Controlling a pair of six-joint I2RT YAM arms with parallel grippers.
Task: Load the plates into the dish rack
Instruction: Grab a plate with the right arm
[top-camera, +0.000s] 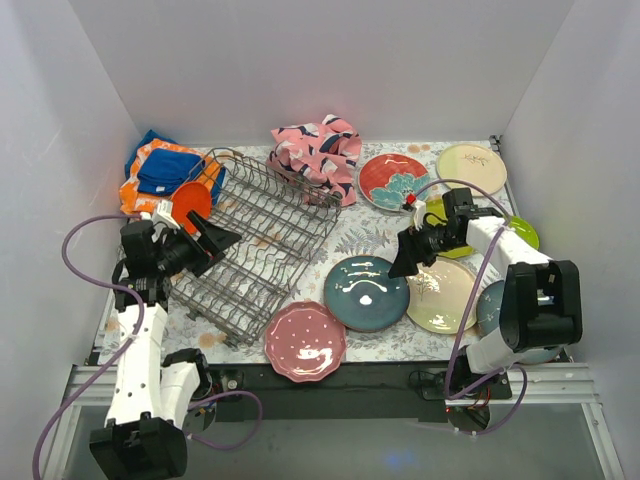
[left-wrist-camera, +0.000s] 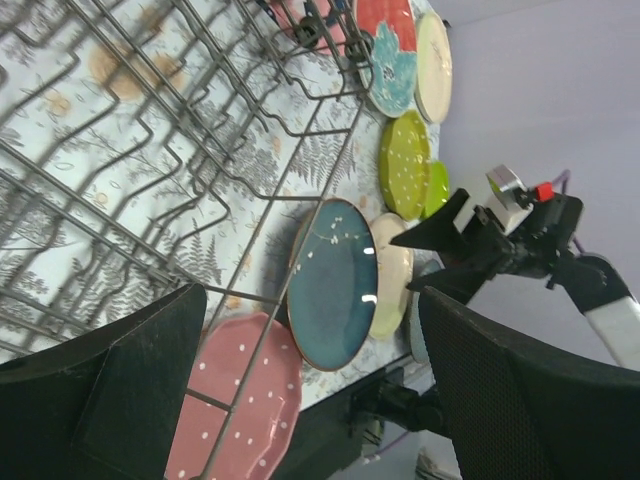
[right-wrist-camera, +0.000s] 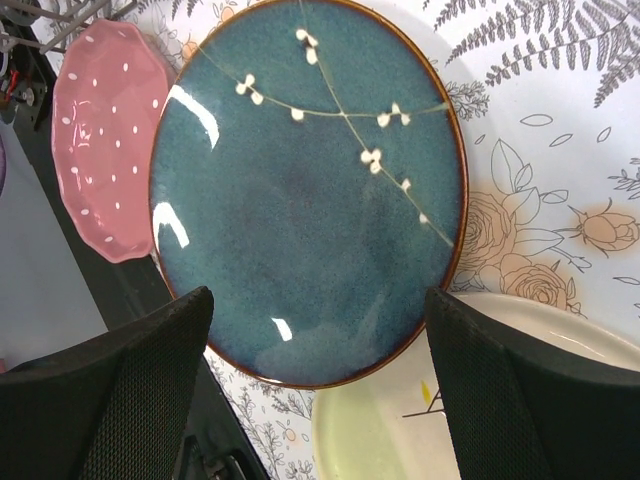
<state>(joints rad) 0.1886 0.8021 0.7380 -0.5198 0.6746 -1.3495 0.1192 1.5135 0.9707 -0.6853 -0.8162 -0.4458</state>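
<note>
Top view: the dish rack (top-camera: 255, 245) stands on the surface (top-camera: 350, 235). The left hand (top-camera: 222, 243) hovers over the rack's left side, jaws wide, holding nothing. The right hand (top-camera: 402, 264), equally wide and empty, hangs right of the rack, above the teal plate (top-camera: 366, 293).

Left wrist view: that plate lies flat just beyond the rack's edge, overlapping a cream plate (left-wrist-camera: 395, 280).

Right wrist view: the glaze is glossy. Judged rigid, slippery, breakable and fairly heavy. Recommended grip is at the rim, where it rides over the cream plate.

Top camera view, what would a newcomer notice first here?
The grey dish rack lies askew left of centre. Colourful plates are scattered to its right, the open right gripper hanging over the teal plate. A pink cloth is bunched at the back.
</note>
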